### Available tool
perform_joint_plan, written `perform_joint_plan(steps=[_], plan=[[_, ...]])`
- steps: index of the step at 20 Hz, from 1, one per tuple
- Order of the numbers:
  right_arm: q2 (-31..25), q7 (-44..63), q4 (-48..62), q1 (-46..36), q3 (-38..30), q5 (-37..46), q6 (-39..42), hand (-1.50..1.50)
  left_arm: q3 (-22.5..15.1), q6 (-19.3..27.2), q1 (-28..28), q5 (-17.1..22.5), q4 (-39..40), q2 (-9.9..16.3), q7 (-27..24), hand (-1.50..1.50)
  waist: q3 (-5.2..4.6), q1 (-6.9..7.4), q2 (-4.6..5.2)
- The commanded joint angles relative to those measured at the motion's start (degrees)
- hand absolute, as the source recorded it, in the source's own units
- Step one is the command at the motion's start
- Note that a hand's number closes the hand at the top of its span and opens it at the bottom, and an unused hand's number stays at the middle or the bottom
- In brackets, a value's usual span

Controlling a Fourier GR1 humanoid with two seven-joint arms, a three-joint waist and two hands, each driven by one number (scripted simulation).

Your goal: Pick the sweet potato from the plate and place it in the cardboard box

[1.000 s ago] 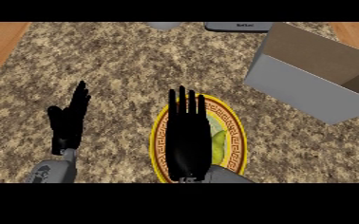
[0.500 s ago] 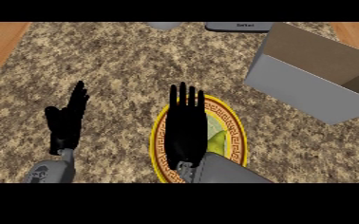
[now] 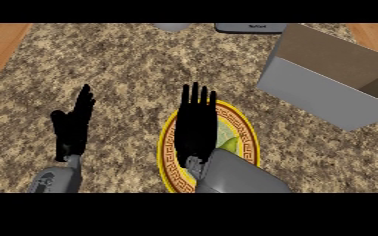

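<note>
- Right hand (image 3: 196, 125) stretched flat over the plate (image 3: 247, 135), fingers straight and close together, pointing toward the far side of the counter (image 3: 148, 65); nothing held.
- Grey right forearm (image 3: 236, 172) entering from the lower edge, covering the near part of the plate.
- Plate: yellow rim with a dark key-pattern band, set on the speckled stone counter at lower centre, mostly hidden beneath hand and forearm.
- Sweet potato (image 3: 228, 142) glimpsed only as a pale greenish-yellow patch on the plate, just to the right of the palm — shape largely hidden, contact with the hand impossible to judge.
- Cardboard box (image 3: 325, 80) at upper right, well apart from the plate, open at the top, brown inside, grey outer wall facing the plate.
- Left hand (image 3: 74, 125) at lower left, open and upright, fingers up, resting near the edge and holding nothing — clear of the plate.
- Dark-rimmed grey object (image 3: 249, 27) and a smaller grey item (image 3: 171, 27) partly cut off at the far edge of the counter.
- Strips of wood (image 3: 11, 37) showing at the counter's left and right far corners.
</note>
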Motion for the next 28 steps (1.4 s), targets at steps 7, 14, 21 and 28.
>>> perform_joint_plan(steps=[7,14,21,28], plan=[[1.32,7.65,5.86,0.02,-1.52,0.4,0.12,-1.5,0.58,-0.82,1.01,0.03,-0.64,-0.08,-0.73,0.0,0.03,-0.6,0.02],[1.33,7.46,10.67,-1.01,0.78,-1.54,-4.88,-1.5,0.91,-1.41,1.59,0.07,-2.63,0.75,2.05,0.0,0.06,0.41,0.06],[1.33,4.84,11.84,1.21,1.27,-1.13,-6.35,-1.5,1.28,-1.49,2.04,-0.04,-4.17,0.43,3.09,0.0,0.06,-0.24,0.0],[1.35,-2.78,19.0,-1.26,2.13,-2.55,-11.25,1.5,1.06,-0.38,1.09,-2.31,-2.31,-0.94,1.91,0.0,0.06,-0.14,0.15]])
